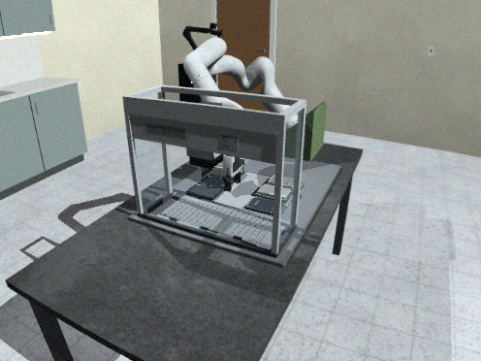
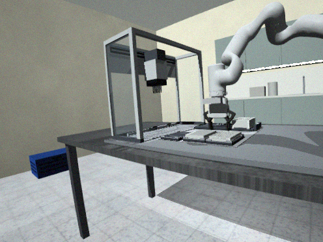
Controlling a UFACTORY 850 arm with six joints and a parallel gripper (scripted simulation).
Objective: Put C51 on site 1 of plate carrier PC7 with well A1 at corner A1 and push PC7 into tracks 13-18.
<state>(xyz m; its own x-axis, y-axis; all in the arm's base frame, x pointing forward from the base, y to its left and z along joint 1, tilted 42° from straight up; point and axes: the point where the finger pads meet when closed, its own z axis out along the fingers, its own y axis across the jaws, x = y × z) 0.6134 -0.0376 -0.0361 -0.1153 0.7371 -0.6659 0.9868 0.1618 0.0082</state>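
Dark matte table (image 2: 182,153), boxy grey frame (image 2: 134,81), gripper (image 2: 219,123) spread wide

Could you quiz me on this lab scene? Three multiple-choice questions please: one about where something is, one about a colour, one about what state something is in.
1. Where is the gripper?
A. inside the instrument frame
B. low over the table beside the row of plates
C. raised near the ceiling

2. What colour is the crate on the floor?
A. blue
B. red
C. yellow

3. How do the gripper's fingers stand?
A. shut on a plate
B. shut on nothing
C. wide open, holding nothing

Answers: 1 B, it hangs just behind the plates, outside the frame. 2 A, plainly blue by the wall. 3 C, the fingers splay apart with nothing between.
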